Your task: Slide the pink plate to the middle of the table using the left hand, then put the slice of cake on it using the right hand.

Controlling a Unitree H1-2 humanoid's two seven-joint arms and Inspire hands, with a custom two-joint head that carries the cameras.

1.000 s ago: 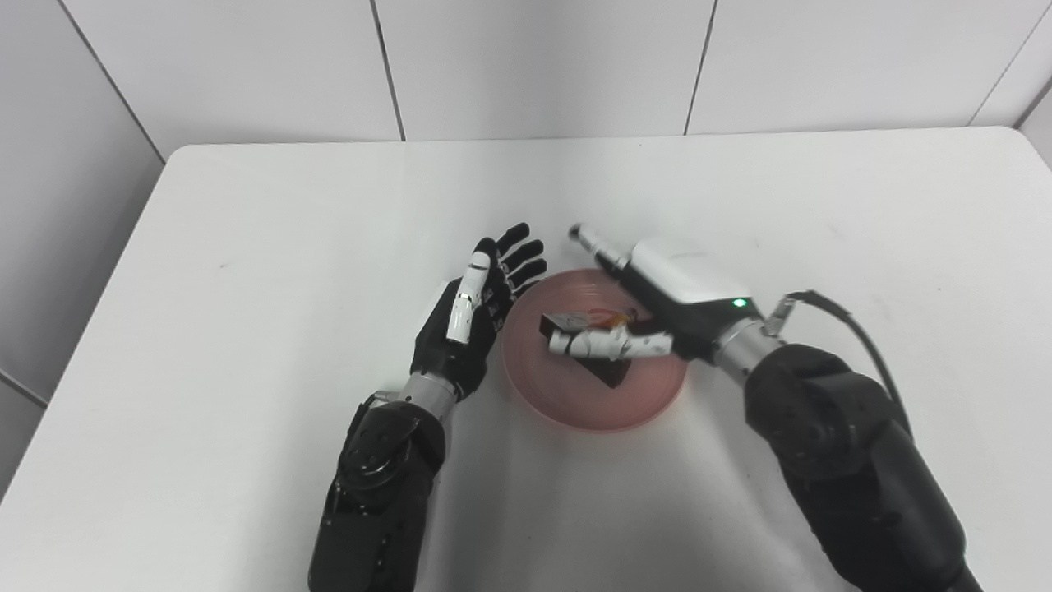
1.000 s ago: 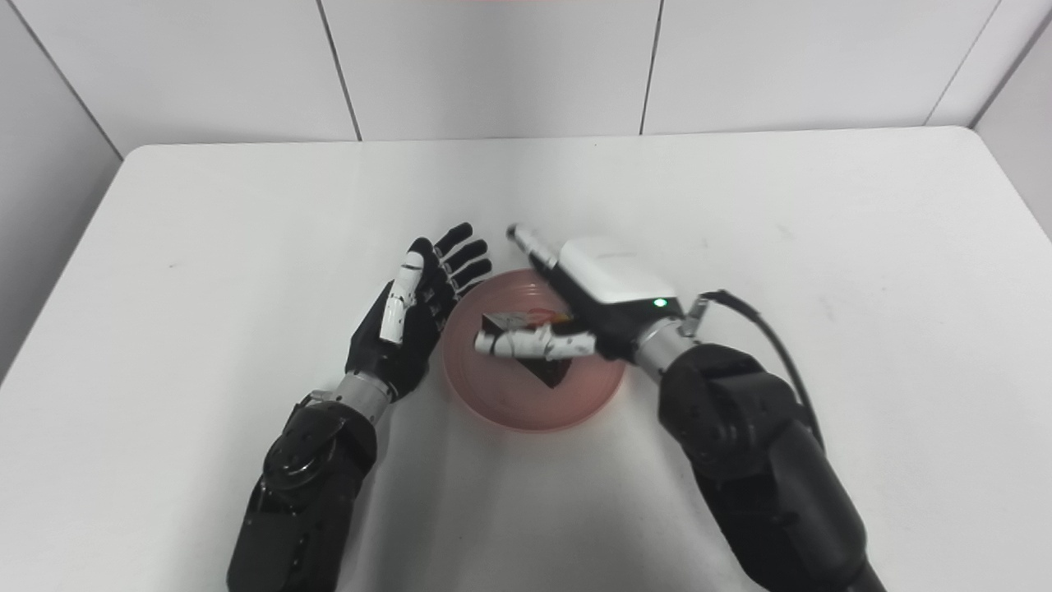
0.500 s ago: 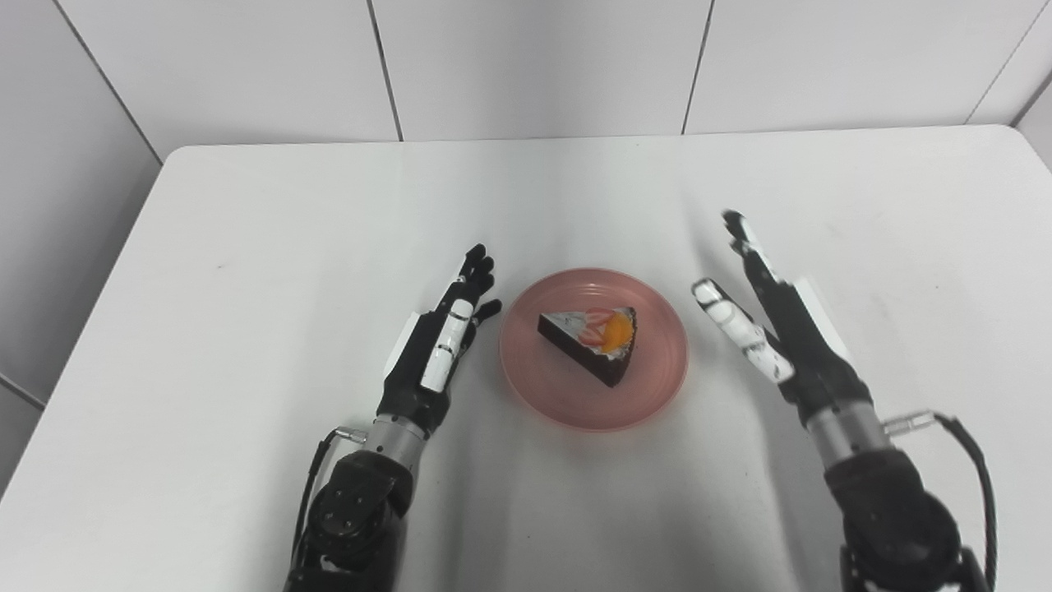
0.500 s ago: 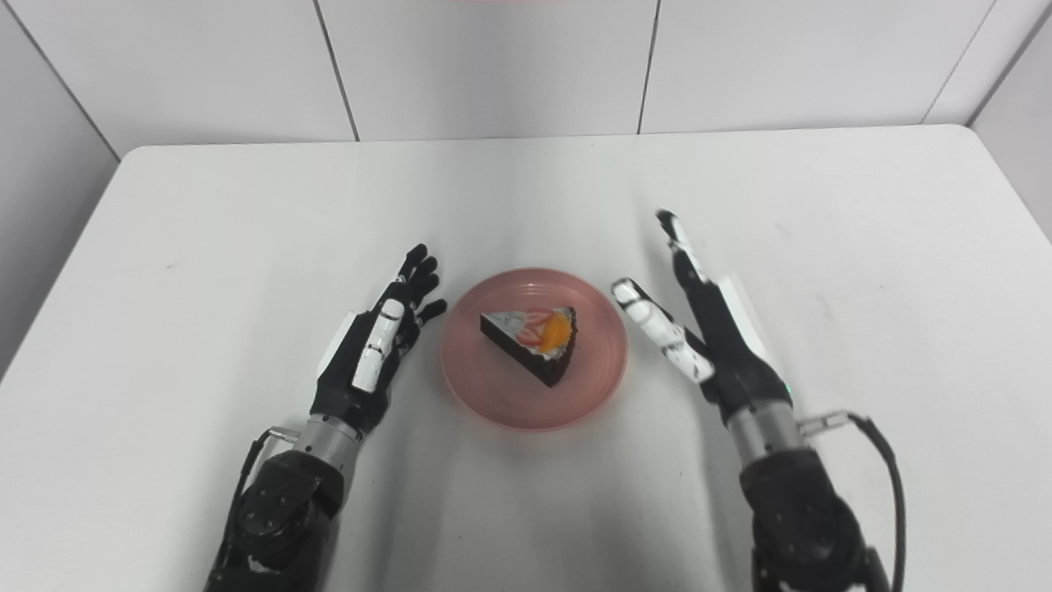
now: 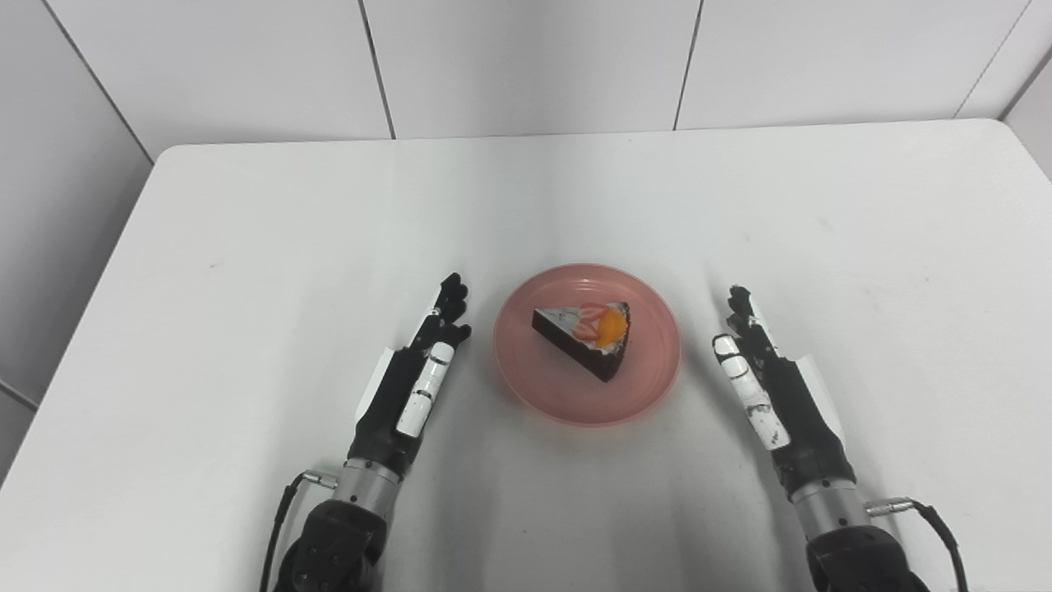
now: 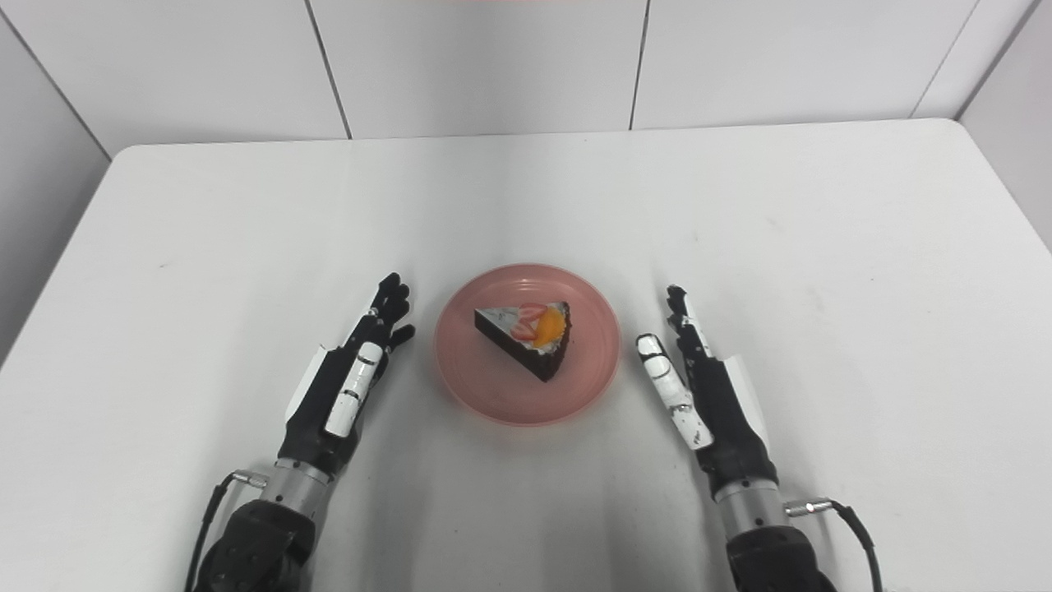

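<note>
White table point(image 5: 246, 247) held the pink plate point(image 5: 649, 378) near its middle, slice of cake point(image 5: 588, 339) on it; cake looked soft and smearable, best pinched at its dark sides, plate stiff and slick; left hand point(image 5: 411, 382) and right hand point(image 5: 772, 395) flanked it, fingers extended, empty.

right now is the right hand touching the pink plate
Apart. The right eye view shows bare white table between the right hand and the rim of the pink plate.
</note>
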